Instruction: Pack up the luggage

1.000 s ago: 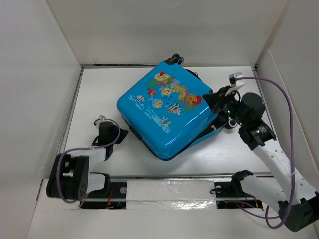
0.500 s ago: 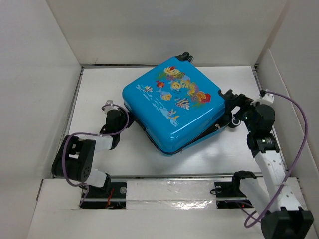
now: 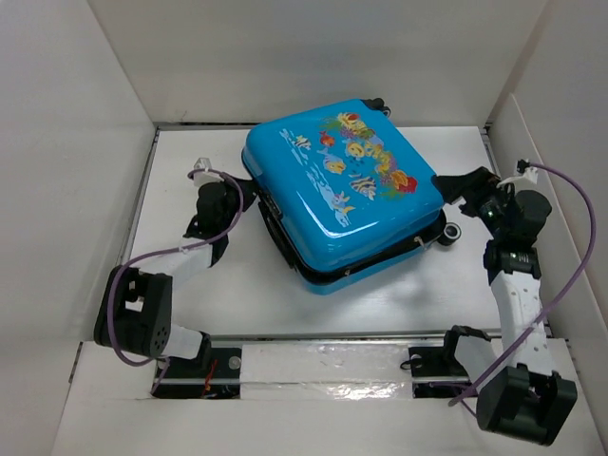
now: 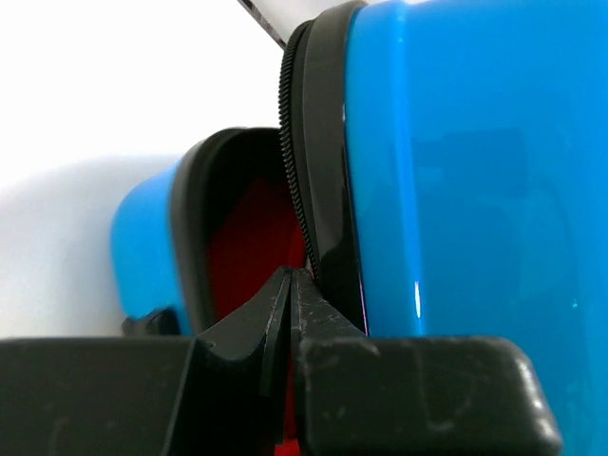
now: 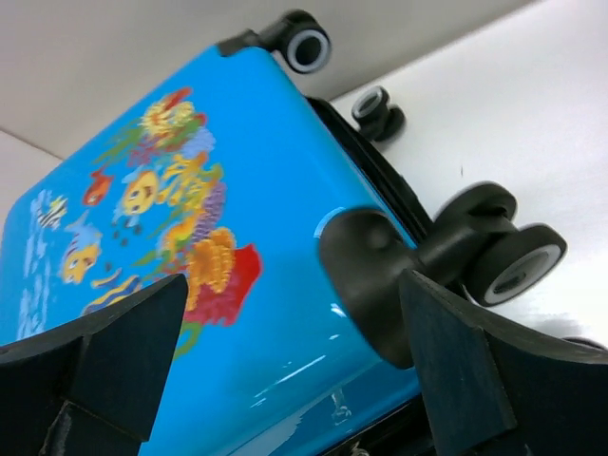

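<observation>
White walls (image 3: 313, 57) box in the white table (image 3: 190, 285) I'm working over. The blue fish-print suitcase (image 3: 342, 204) lies flat at mid-table toward the back, printed shell up. Its two halves are slightly ajar on the left side, with red showing inside the gap. My left gripper (image 4: 290, 285) has its fingers pressed together, tips at that gap beside the zipper teeth. My right gripper (image 3: 467, 185) is spread wide at the suitcase's right corner, flanking a black caster wheel (image 5: 518, 266) and holding nothing.

Blue fish-print luggage (image 3: 342, 195), flat (lid slightly ajar), mid-table
</observation>
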Controlling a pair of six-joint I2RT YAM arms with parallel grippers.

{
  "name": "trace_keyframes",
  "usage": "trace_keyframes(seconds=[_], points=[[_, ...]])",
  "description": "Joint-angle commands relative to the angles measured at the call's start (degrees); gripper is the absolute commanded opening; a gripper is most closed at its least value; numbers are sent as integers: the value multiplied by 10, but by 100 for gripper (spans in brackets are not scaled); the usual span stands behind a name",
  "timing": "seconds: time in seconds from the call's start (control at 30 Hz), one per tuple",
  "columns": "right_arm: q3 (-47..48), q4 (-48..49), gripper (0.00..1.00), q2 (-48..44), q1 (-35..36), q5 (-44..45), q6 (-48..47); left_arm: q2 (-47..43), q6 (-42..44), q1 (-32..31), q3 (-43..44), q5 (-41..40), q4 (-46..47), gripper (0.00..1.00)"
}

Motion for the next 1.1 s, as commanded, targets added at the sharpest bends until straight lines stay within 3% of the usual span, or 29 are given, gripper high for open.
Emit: trace_keyframes(seconds=[0.0, 0.03, 0.1, 0.13, 0.17, 0.2, 0.27, 0.33, 0.37, 0.4, 0.47, 0.57, 0.6, 0.7, 0.8, 0.87, 0.93, 1.07], points=[[-17, 1, 95, -39, 2, 29, -9, 23, 15, -12, 105, 56, -31, 0], [-26, 0, 88, -43, 2, 37, -8, 40, 23, -12, 114, 56, -53, 0], [-39, -11, 56, -55, 2, 68, -12, 81, 56, -18, 124, 40, -114, 0], [-46, -18, 36, -60, 2, 80, -15, 89, 63, -18, 119, 6, -126, 0], [-47, -36, 8, -67, 2, 94, -19, 92, 72, -18, 108, -8, -130, 0], [-48, -44, 5, -70, 2, 117, -27, 89, 78, -18, 81, -32, -125, 0], [-62, -48, 10, -72, 2, 147, -26, 84, 88, -18, 60, -76, -124, 0], [-82, -38, 28, -57, -6, 167, -18, 83, 107, -18, 48, -100, -133, 0], [-90, -31, 49, -50, -6, 165, -15, 83, 114, -25, 50, -106, -140, 0], [-98, -20, 56, -43, -13, 139, -10, 91, 133, -30, 58, -112, -149, 0], [-115, 11, 62, -21, -13, 111, -6, 103, 146, -55, 74, -148, -189, 1], [-113, -15, 62, -26, -13, 117, -16, 106, 160, -77, 85, -239, -234, 17], [-112, -22, 61, -34, -13, 138, -26, 96, 160, -77, 71, -255, -235, 39], [-115, -41, 58, -78, -13, 160, -28, 75, 168, -77, 49, -288, -242, 65], [-113, -51, 57, -110, -13, 160, -33, 56, 157, -77, 32, -334, -270, 80], [-96, -82, 55, -116, -13, 157, -43, 43, 135, -77, 22, -370, -285, 82], [-84, -103, 51, -120, -13, 159, -58, 20, 135, -57, -8, -330, -260, 75], [-82, -117, 14, -120, -13, 162, -71, -1, 101, -30, -19, -262, -256, 55]])
